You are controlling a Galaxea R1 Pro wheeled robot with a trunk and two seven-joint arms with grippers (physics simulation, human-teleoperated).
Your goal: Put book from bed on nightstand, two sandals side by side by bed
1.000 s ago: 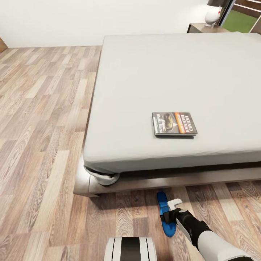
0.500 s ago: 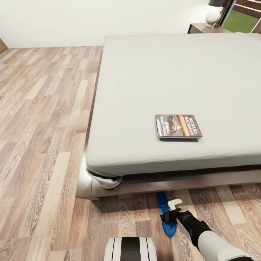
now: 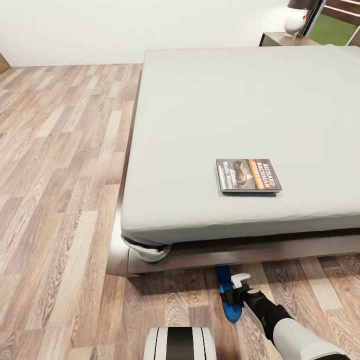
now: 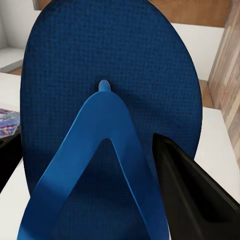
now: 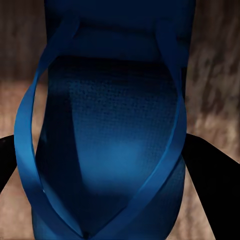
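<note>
The room has white walls and a brown wood-plank floor (image 3: 60,190). A large low bed (image 3: 240,110) with a plain light-grey mattress on a dark brown wood frame stands on it, and a dark wood nightstand (image 3: 285,39) sits beyond the bed's far right corner, carrying a white lamp (image 3: 294,20).

One thin paperback book (image 3: 248,175), dark grey with an orange band and white "RICHARD BACHMAN" lettering, lies flat on the mattress near the bed's near edge.

Two bright blue flip-flop sandals are seen. The right pincer (image 3: 237,294) holds one sandal (image 3: 229,295) low over the floor just beside the bed's near edge, its black fingers (image 5: 212,167) on either side of the sole. The left pincer (image 4: 90,190) is closed on the other sandal (image 4: 107,75), strap side facing the camera.
</note>
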